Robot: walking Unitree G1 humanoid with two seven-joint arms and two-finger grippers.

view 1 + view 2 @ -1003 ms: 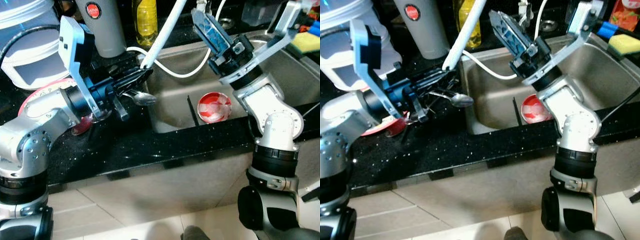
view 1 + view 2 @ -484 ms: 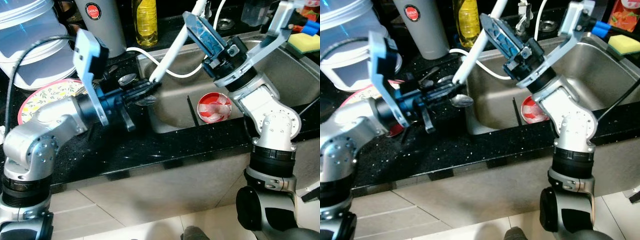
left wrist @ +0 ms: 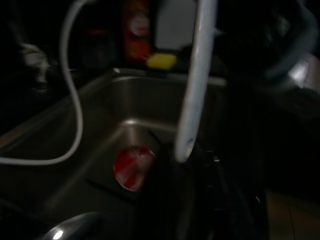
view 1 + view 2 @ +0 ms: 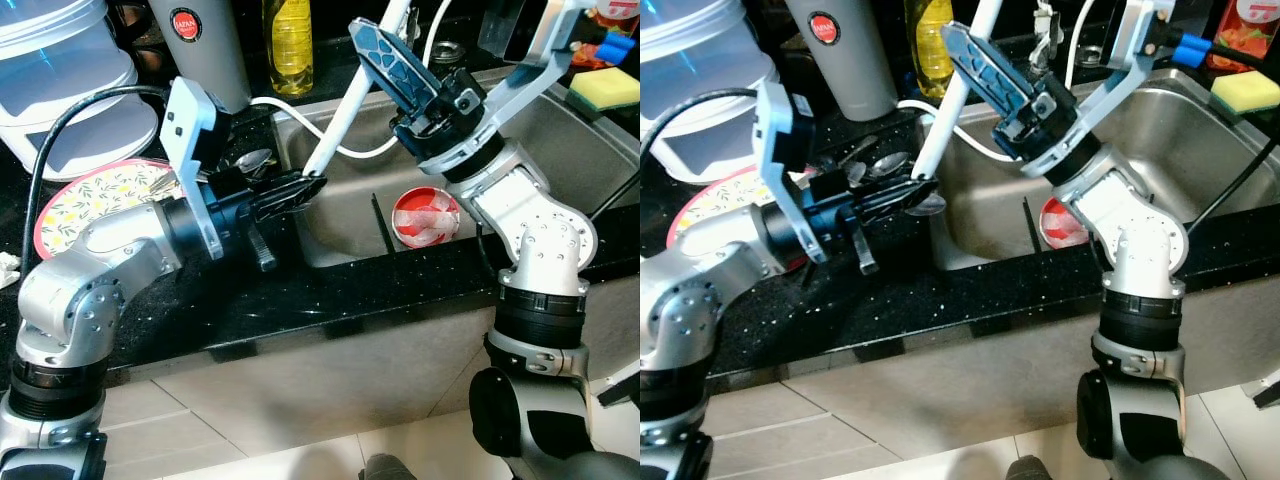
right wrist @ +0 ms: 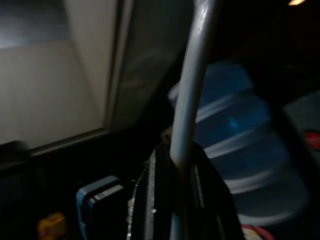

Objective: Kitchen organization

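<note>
1. The left gripper (image 4: 300, 190) reaches from the black table (image 4: 300, 300) over the sink's left rim, its black fingers drawn together around the lower tip of a long white handle (image 4: 345, 100).
2. The white handle slants up and away from that tip, over the back edge of the table.
3. The right gripper (image 5: 175, 170) is raised above the steel sink (image 4: 350, 215), fingers clamped on the same white handle higher up.
4. A red-and-white bowl (image 4: 425, 215) sits on the sink floor near the front wall, a thin black stick (image 4: 380, 222) beside it.
5. Metal spoons (image 4: 250, 160) lie on the table by the sink's left rim; a floral plate (image 4: 85, 195) sits further left.
6. A yellow bottle (image 4: 288, 45) and grey flask (image 4: 205, 50) stand along the back edge.
</note>
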